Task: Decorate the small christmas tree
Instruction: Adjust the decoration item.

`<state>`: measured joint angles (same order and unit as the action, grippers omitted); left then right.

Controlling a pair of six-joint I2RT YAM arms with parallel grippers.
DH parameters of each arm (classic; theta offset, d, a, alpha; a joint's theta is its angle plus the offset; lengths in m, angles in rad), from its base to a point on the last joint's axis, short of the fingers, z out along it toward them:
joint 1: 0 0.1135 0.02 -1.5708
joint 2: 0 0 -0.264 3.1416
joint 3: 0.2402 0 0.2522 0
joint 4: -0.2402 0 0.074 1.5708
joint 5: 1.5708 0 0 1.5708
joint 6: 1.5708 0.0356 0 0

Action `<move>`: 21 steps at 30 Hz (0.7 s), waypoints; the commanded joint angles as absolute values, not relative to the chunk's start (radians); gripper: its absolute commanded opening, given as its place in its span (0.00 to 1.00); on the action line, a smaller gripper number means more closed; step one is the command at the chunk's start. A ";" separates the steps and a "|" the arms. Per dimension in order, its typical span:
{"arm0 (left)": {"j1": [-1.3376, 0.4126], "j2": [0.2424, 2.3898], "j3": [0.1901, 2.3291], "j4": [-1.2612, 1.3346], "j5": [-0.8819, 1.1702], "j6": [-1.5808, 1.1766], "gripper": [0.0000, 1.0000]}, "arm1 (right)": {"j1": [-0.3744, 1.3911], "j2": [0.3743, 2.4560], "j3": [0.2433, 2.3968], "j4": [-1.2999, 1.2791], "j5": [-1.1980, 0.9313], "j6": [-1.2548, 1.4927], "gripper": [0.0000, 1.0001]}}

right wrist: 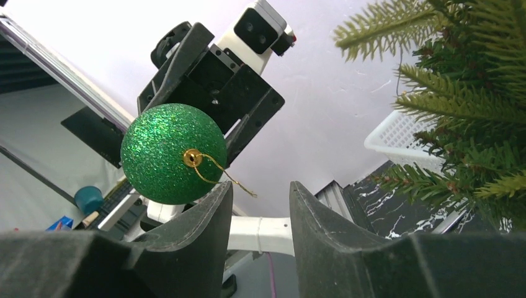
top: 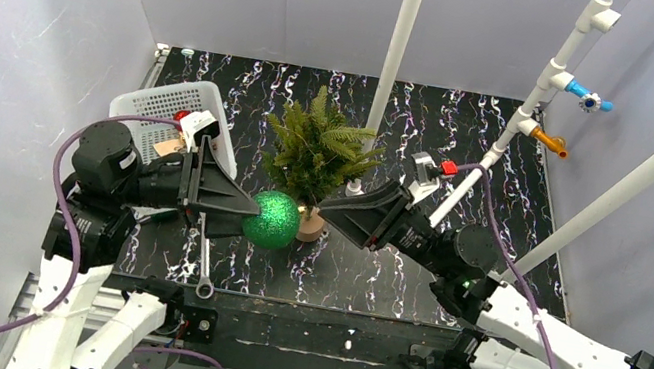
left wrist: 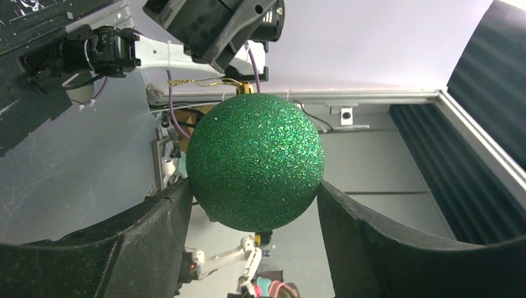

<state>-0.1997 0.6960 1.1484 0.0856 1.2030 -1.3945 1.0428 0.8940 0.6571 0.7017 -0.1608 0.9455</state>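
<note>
Left end effector (top: 249,212) grasps the green bauble (left wrist: 255,162) by its sides, presenting the gold loop (right wrist: 217,171) to the right end effector (right wrist: 260,198), released and empty beside it, with the small christmas tree (top: 318,153) upright on the counter (top: 390,267) just behind.

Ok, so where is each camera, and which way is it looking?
Top: high behind the arms, looking down at the table, tree and basket; both arms, left hand and right hand show.
Left wrist: on the left arm, looking along its own fingers at the ball they hold, the right hand beyond.
Right wrist: on the right arm, looking up past its own open fingers at ball, left hand and tree.
Shared: all three show the ball.
</note>
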 commanded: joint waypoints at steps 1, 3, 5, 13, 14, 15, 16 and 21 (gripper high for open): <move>-0.204 0.697 1.206 0.079 1.304 -1.295 0.34 | 1.040 0.840 0.669 0.638 -0.198 0.857 0.47; -0.203 0.702 1.206 0.080 1.314 -1.285 0.34 | 1.041 0.818 0.673 0.603 -0.210 0.820 0.47; -0.204 0.707 1.205 0.078 1.324 -1.277 0.34 | 1.040 0.795 0.675 0.572 -0.216 0.793 0.47; -0.203 0.712 1.194 0.074 1.307 -1.283 0.34 | 1.040 0.818 0.704 0.587 -0.282 0.771 0.48; -0.204 0.714 1.197 0.070 1.306 -1.283 0.34 | 1.040 0.820 0.704 0.594 -0.286 0.770 0.48; -0.203 0.714 1.199 0.067 1.303 -1.281 0.34 | 1.041 0.819 0.703 0.602 -0.290 0.770 0.48; -0.203 0.715 1.201 0.058 1.295 -1.277 0.34 | 1.042 0.819 0.702 0.609 -0.291 0.770 0.48; -0.203 0.714 1.202 0.006 1.237 -1.254 0.33 | 1.061 0.818 0.738 0.571 -0.288 0.721 0.49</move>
